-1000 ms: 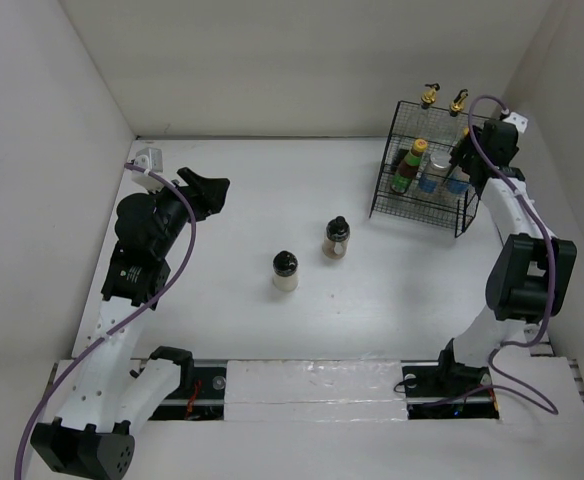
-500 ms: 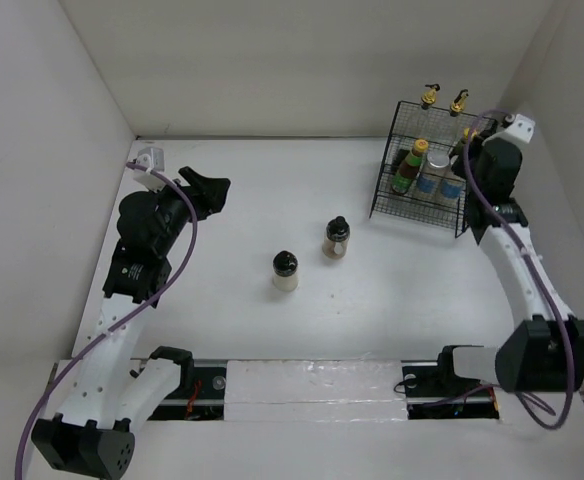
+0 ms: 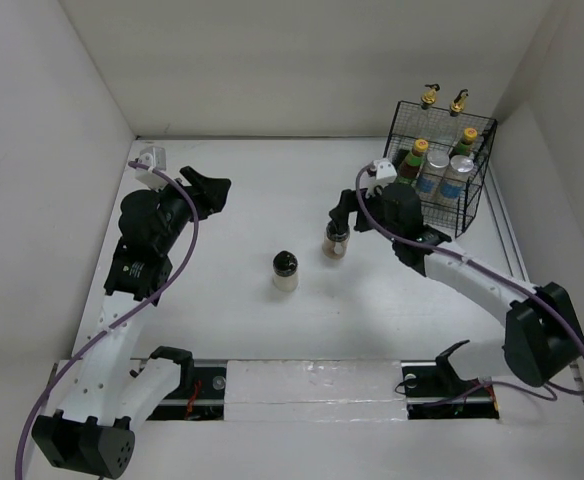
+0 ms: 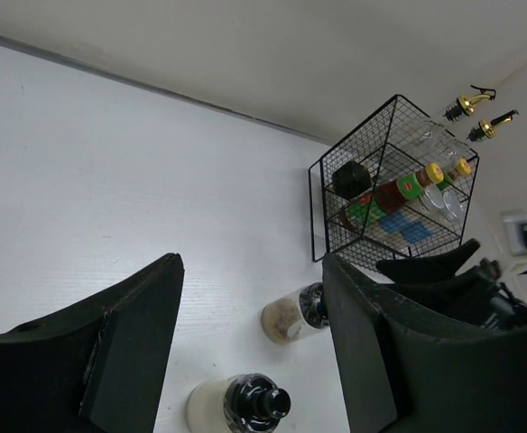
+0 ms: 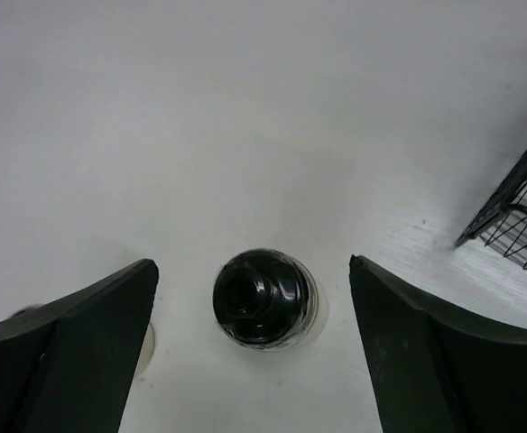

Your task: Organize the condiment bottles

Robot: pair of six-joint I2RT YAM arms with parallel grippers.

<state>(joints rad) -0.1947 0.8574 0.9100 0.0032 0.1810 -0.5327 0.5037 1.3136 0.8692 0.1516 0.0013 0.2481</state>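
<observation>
1. Two black-capped jars stood upright outside the black wire basket (image 3: 472,212), on the white table (image 3: 272,195) to its left. The brown-filled jar (image 3: 336,240) was the nearer to the basket, and the pale jar (image 3: 285,271) stood farther from it, toward the arm bases.
2. The right gripper (image 3: 339,212) hung directly above the brown-filled jar, just left of the basket's front corner. Its fingers (image 5: 87,347) were spread wide, one on each side of the black cap. They touched nothing and held nothing.
3. The left gripper (image 3: 210,192) was well to the left of the basket, beyond both jars. It pointed toward the basket with its fingers parted and nothing between them.
4. Two gold-spouted glass bottles (image 3: 429,97) rose above the basket's rim at its far side.
5. Two yellow-capped sauces (image 3: 419,148) and two white-capped shakers (image 3: 437,162) stood inside the basket in front of them.
6. The left wrist view also showed a dark-capped jar (image 4: 349,179) at the basket's left end.
</observation>
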